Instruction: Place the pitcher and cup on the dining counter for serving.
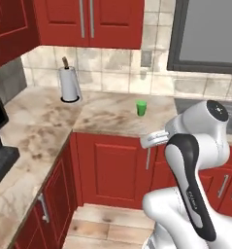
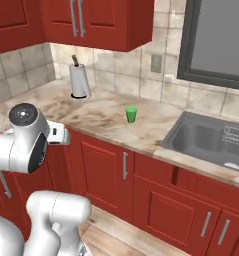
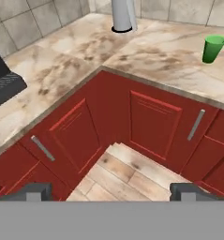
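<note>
1. Jaws of the gripper (image 3: 111, 191) stand spread wide, with nothing between them and nothing touching them; the two dark fingertips (image 3: 33, 191) rise at the bottom of the hand view, above the wood floor (image 3: 127, 173) in the inner corner of the cabinets.
2. A small bright green cup (image 1: 141, 108) stands upright on the marble counter (image 1: 107, 116), alone, near the middle of that stretch and back from the front edge. In the hand view the cup (image 3: 212, 48) sits at the upper right, well apart from the fingertips.
3. Left of the cup, against the tiled wall, a tall grey paper-towel roll (image 1: 69, 83) with a brown stick stands upright on a dark round base, well apart from the cup.
4. To the cup's right in the right base view, a grey sink (image 2: 211, 142) is sunk into the counter, with a dark-framed window (image 2: 218, 40) above it.
5. Red cabinet doors (image 3: 151, 124) with silver handles run below the counter, and red upper cabinets (image 1: 88, 22) hang above it.
6. A dark appliance (image 1: 0, 146) sits on the counter's left wing.
7. Between the gripper and the cup lies open counter.
</note>
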Tool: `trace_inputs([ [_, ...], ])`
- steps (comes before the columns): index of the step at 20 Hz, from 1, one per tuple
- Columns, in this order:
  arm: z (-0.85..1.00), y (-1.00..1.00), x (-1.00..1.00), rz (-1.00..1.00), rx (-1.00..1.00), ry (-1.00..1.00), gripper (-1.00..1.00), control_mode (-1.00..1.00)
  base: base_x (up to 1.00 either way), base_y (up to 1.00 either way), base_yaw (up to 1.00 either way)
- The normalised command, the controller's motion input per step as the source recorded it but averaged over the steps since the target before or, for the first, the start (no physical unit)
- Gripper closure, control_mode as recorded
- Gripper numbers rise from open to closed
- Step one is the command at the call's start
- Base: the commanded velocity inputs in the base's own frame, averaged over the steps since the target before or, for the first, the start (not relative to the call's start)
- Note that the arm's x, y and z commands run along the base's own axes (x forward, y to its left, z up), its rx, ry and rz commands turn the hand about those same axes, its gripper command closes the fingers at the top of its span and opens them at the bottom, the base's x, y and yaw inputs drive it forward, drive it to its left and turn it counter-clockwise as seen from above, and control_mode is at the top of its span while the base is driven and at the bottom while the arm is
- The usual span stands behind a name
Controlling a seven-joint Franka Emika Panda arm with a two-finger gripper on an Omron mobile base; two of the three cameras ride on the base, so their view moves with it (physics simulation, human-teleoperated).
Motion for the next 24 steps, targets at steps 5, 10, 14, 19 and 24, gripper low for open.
trace_inputs([
  [5, 0.00, 0.00, 0.00, 0.00, 0.00, 0.00, -1.00, 1.00, 0.96, 0.63, -0.60],
  [10, 0.00, 0.00, 0.00, 0.00, 0.00, 0.00, -1.00, 1.00, 0.81, 0.23, -0.44],
  [14, 0.00, 0.00, 0.00, 0.00, 0.00, 0.00, -1.00, 1.00, 0.59, 0.01, -0.17],
  [19, 0.00, 0.00, 0.00, 0.00, 0.00, 0.00, -1.00, 1.00, 0.48, -0.13, -0.05],
  [24, 0.00, 0.00, 0.00, 0.00, 0.00, 0.00, -1.00, 1.00, 0.41, 0.00, 0.00],
])
